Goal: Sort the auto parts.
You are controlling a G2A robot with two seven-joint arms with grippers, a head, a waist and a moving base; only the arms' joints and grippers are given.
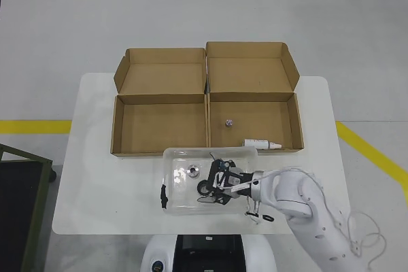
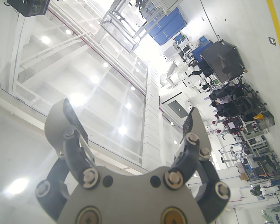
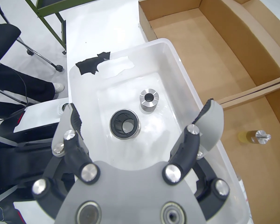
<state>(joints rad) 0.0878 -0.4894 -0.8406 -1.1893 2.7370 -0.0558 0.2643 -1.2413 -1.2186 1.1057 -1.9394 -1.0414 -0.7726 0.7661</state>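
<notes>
A clear plastic bin sits at the table's front. It holds a black-lined ring bearing and a grooved metal bushing. My right gripper hangs open over the bin, above the bearing, with nothing between its fingers. The right cardboard box holds a white tube and a brass-and-steel fitting. The left cardboard box has a bare floor. My left gripper is open, pointing up at a ceiling.
Both boxes stand side by side behind the bin with their lids folded back. A torn piece of black tape sticks to the bin's left rim. A green cart stands beside the table on the left.
</notes>
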